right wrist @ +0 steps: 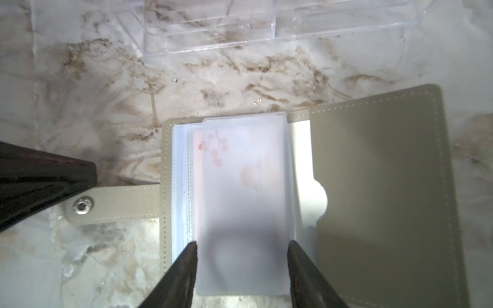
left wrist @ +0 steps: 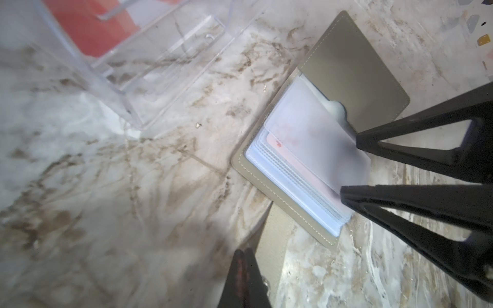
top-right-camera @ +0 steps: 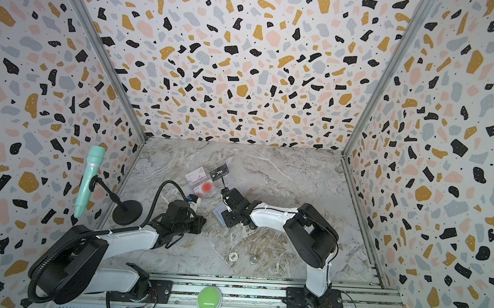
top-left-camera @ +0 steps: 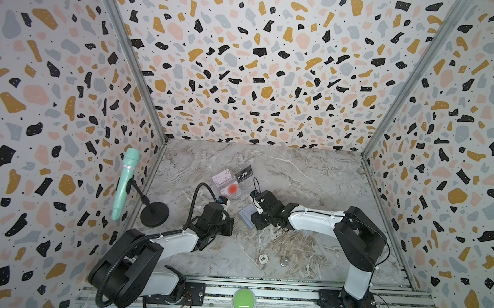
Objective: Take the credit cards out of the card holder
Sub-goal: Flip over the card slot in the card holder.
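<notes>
The card holder (top-left-camera: 246, 217) is lying opened near the middle of the marbled worktop (top-left-camera: 312, 180), with its taupe cover (right wrist: 378, 186) folded out and its stack of frosted sleeves exposed. The right jaws, reaching in from 3 o'clock in both top views, are being held partly open astride the topmost sleeve (right wrist: 242, 213). Their fingertips (right wrist: 190, 252) are sitting right at the sleeve's two long edges, and whether it is being squeezed cannot be told. A white-pinkish card (right wrist: 213, 152) printed with blossom is being seen through that sleeve, not yet taken out.

The left jaws, coming in from 8 o'clock, are being held fully closed, tips down at the end of the holder's strap (right wrist: 120, 202) beside its snap (right wrist: 83, 206). Whether the strap is being pinched or only pressed cannot be told.

At 11 o'clock from the holder, close by, a clear tray (left wrist: 165, 66) is carrying three cards: a second white-pinkish card (top-left-camera: 223, 177), the black VIP card (top-left-camera: 243, 174) and the red-circle card (top-left-camera: 233, 188).

A mint-green microphone (top-left-camera: 124, 182) is standing on a black stand at the worktop's 9 o'clock edge. A poker chip (top-left-camera: 263, 259) is lying at 6 o'clock, well apart from the holder.
</notes>
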